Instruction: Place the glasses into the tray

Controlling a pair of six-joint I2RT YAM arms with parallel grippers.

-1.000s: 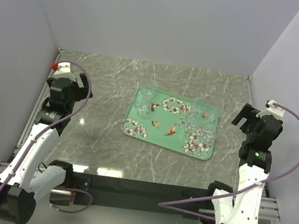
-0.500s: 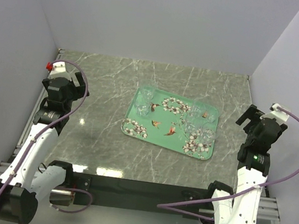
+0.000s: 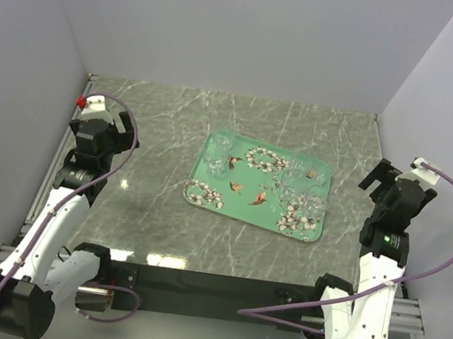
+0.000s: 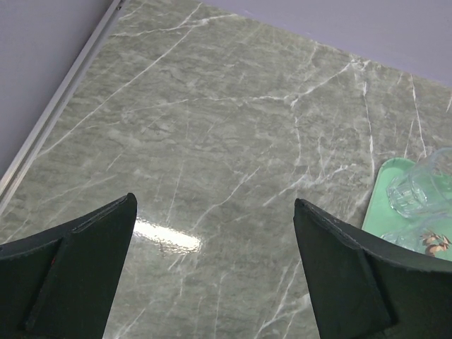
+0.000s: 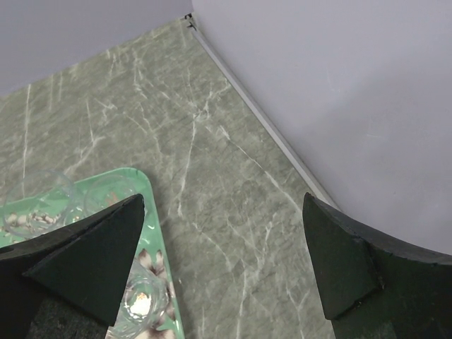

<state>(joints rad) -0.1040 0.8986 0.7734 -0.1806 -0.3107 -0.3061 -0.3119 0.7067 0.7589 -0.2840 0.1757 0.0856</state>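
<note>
here we see the large mint-green rectangular tray, printed with white blossoms and little birds, lying right of centre on the grey-green marbled counter. the small clear drinking glasses we can make out stand inside it: a cluster toward its right end and two glasses at its left end. our left pincer hangs spread wide over the left of the counter, gripping nothing. our right pincer gapes just as wide beyond the tray's right edge, empty too.

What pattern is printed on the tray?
The tray is mint green with white blossoms and small reddish-brown birds, clearest in the top external view.
</note>
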